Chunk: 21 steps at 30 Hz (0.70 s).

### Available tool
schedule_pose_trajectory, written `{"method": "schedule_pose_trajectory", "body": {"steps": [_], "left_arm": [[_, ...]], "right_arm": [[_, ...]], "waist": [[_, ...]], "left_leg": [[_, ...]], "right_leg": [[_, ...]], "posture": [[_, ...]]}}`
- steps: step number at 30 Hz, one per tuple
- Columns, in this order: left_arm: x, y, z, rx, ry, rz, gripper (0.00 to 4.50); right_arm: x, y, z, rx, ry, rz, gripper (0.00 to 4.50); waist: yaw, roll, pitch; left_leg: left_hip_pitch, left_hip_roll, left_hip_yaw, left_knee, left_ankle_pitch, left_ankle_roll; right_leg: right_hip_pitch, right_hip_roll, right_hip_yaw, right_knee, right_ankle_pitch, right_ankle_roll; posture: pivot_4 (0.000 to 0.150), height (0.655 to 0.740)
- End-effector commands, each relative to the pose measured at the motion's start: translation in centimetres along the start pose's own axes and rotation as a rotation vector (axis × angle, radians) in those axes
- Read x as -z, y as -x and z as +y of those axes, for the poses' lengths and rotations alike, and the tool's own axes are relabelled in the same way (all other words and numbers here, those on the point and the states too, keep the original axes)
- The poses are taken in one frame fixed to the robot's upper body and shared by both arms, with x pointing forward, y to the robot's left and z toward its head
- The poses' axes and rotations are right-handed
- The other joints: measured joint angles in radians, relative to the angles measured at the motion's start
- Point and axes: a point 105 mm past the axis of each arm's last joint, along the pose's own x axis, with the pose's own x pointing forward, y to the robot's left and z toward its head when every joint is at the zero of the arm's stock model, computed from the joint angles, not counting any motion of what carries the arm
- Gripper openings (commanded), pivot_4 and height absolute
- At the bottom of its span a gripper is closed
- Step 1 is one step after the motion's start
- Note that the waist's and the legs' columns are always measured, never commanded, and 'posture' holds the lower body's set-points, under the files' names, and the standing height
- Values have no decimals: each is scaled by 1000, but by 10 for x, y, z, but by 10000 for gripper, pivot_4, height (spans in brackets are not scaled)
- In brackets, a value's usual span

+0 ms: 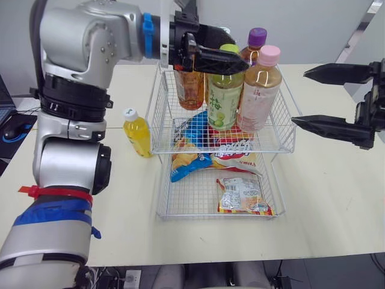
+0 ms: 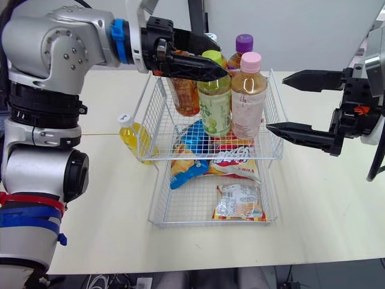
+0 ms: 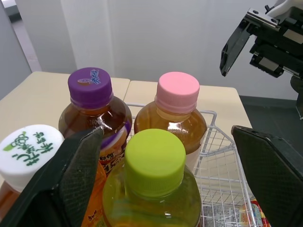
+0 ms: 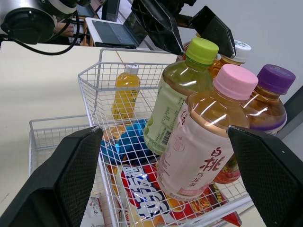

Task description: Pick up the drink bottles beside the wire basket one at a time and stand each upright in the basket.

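The upper tier of the wire basket (image 1: 163, 114) holds several upright bottles: a green-capped one (image 1: 225, 96), a pink-capped one (image 1: 258, 90), a purple-capped one (image 1: 257, 37) and a white-capped amber one (image 1: 191, 87). A yellow bottle (image 1: 138, 132) with a white cap stands on the table just left of the basket. My left gripper (image 1: 234, 53) hovers open over the bottles, its fingers on either side of the green cap (image 3: 154, 161) and apart from it. To the basket's right, level with the pink-capped bottle (image 4: 199, 156), my right gripper (image 1: 299, 97) is open and holds nothing.
The basket's lower tier (image 1: 198, 192) holds snack bags, among them a blue one (image 1: 186, 162) and a silver one (image 1: 243, 195). The beige table (image 1: 337, 198) has free room on the right and in front. A laptop (image 4: 113, 28) sits at the far left.
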Motion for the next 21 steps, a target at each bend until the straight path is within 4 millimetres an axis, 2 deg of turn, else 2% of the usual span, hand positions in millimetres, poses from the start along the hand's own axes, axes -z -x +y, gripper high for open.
{"method": "schedule_pose_trajectory", "body": {"steps": [1,10,15,17,21], "left_arm": [[-30,14,-13,18,-77,-62,44761],[-64,45,-23,-16,-112,-166,44761],[-75,78,-35,-50,-175,-190,44761],[-71,90,-30,-124,-180,-179,44761],[-47,123,-16,-346,-181,-140,44761]], "right_arm": [[-11,6,-1,30,56,-17,45000],[-12,7,-3,36,69,-19,45000],[-14,8,-2,33,83,-39,45000],[-13,8,-2,32,84,-36,45000],[-9,4,-2,14,81,-29,45000]], "waist": [[0,0,0],[-1,0,0],[-5,0,0],[-2,0,0],[-2,2,-1]], "left_leg": [[0,0,0,0,0,0],[0,0,0,0,0,0],[1,0,0,0,0,0],[0,1,0,0,0,0],[1,0,1,0,0,0]], "right_leg": [[0,0,0,0,0,0],[0,0,0,0,0,0],[0,0,0,0,0,0],[0,0,0,0,0,0],[0,0,1,0,0,0]], "posture": [[1500,7400],[1500,7400],[1500,7400],[1500,7400],[1500,7400]]}}
